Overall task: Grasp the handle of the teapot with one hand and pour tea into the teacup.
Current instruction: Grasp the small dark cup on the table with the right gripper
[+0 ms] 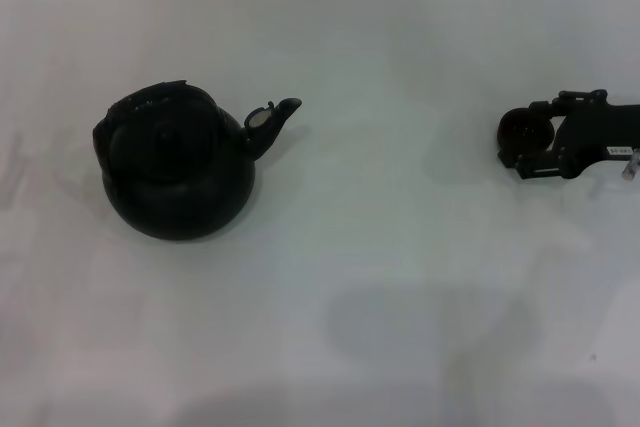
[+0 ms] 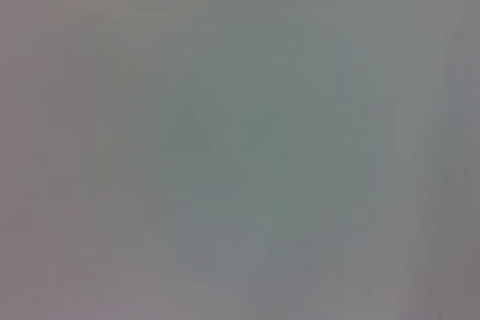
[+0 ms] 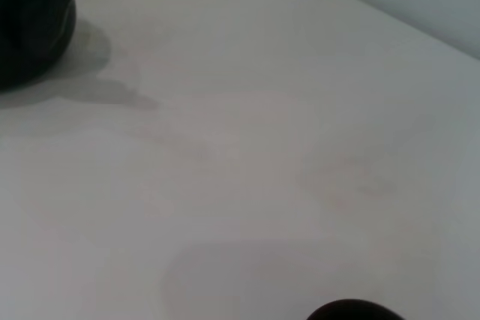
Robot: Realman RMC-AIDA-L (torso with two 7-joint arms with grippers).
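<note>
1. We see a plain white table (image 1: 400, 277) from the head camera, with the teapot (image 1: 180, 172) as our landmark, sitting on the table.
2. The teapot is round and matte black. Its short spout (image 1: 278, 117) points toward the robot's right side, and its handle (image 1: 150, 102) lies folded over the top near the lid.
3. Well apart from the teapot, on the side its spout faces, sits the small dark teacup (image 1: 524, 131).
4. Our right gripper (image 1: 535, 147) reaches in from the far edge on that same side and is at the teacup; its black frame surrounds the cup, and the jaws appear pressed against it, pinching it.
5. Between the teapot and the teacup the table is bare white surface, marked only by faint grey shadows.
6. The right wrist camera shows the teapot (image 3: 30, 20) far off in one corner, and a dark rounded edge of the teacup (image 3: 352, 310) at the frame's border.
7. The left wrist camera shows only a blank grey-green blur. Our left gripper is out of sight.
8. We cannot see any tea.
</note>
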